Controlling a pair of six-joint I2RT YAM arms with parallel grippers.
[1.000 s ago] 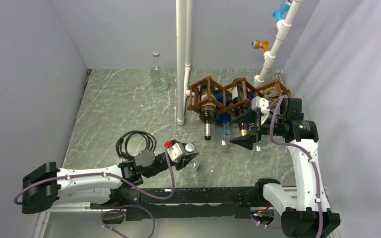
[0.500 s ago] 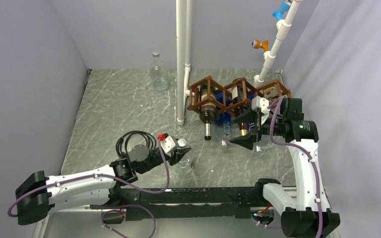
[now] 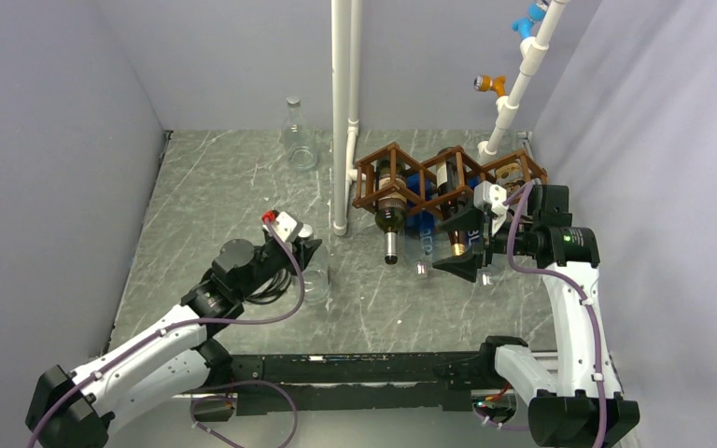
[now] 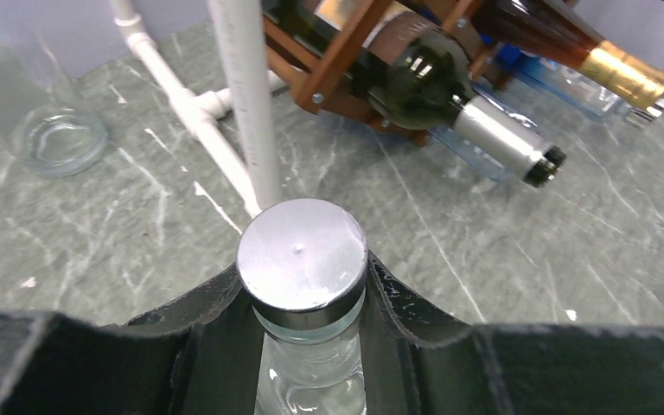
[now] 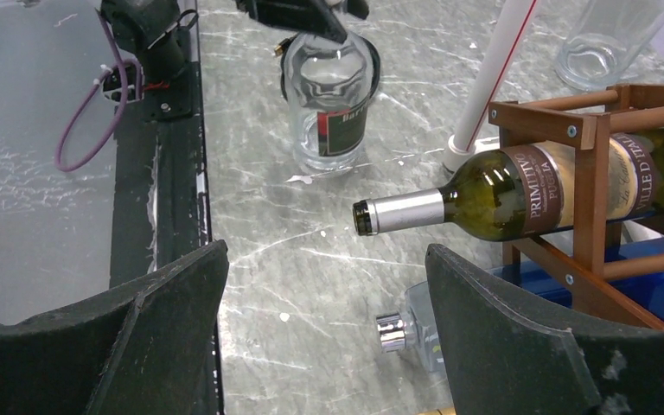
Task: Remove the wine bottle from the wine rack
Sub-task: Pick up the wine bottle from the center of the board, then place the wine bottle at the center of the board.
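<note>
wine rack (image 5: pixel 596 173): brown wood, satin | wine bottle (image 5: pixel 501 203): glossy dark-green glass, silver foil neck | clear bottle (image 5: pixel 328 95): glossy glass, smooth metal cap (image 4: pixel 302 253) | table (image 3: pixel 233 187): matt grey marbled | pipe (image 4: pixel 246 95): white smooth plastic

The left arm (image 3: pixel 149 345) stretches from the near left corner of the table (image 3: pixel 215 187) diagonally toward its middle, forearm low. At its end the left gripper (image 3: pixel 306 245) has its jaws closed from both sides on the neck of a bottle (image 5: pixel 328 104), just under the cap. The right arm (image 3: pixel 574 308) rises steeply by the near right corner and bends inward at the wrist, so the right gripper (image 5: pixel 327 259) faces left, jaws spread wide with nothing between them, seemingly hanging clear of the table.
</note>
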